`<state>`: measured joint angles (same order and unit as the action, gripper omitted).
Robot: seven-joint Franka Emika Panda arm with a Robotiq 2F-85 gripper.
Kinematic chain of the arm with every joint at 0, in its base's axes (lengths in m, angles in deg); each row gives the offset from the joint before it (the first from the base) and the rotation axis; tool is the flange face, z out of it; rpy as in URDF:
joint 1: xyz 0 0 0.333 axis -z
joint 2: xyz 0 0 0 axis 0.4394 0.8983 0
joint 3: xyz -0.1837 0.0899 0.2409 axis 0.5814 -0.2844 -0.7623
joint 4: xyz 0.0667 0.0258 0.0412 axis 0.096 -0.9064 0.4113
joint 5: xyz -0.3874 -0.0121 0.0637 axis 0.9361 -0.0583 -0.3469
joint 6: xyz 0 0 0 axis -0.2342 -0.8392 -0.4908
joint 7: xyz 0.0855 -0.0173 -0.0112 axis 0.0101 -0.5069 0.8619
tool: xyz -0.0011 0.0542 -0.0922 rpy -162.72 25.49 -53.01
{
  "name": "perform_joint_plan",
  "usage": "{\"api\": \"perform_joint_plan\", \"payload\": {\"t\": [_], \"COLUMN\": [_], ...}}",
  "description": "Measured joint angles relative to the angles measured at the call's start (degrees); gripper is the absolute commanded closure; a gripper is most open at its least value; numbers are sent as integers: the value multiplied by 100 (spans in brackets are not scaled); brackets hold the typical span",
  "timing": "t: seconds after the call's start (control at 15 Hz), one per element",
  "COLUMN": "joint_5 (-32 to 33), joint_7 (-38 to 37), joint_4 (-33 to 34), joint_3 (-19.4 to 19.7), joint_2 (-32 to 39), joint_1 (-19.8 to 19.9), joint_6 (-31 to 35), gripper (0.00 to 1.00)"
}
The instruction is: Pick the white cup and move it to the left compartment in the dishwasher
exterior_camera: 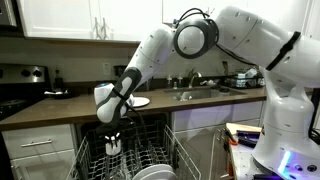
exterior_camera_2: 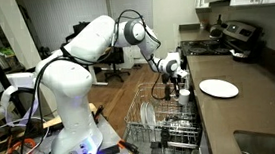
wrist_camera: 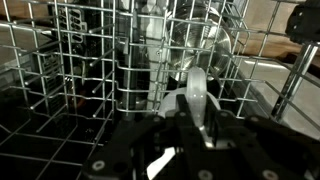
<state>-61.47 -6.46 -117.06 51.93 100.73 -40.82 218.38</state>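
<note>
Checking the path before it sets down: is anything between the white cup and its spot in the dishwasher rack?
The gripper holds the white cup just over the dishwasher rack. Only the rack's wires surround it; the plates stand off to one side. Nothing visible blocks the way.

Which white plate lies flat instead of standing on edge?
The plate on the countertop lies flat; the other plates stand on edge in the dishwasher rack.
</note>
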Motion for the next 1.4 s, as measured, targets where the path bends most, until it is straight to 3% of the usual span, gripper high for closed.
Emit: {"api": "perform_joint_plan", "payload": {"t": [1.4], "joint_5": [0], "joint_7": [2], "joint_4": [1292], "joint_3": [-148], "joint_2": [1007], "joint_1": [207], "joint_6": [-614], "gripper": [91]}}
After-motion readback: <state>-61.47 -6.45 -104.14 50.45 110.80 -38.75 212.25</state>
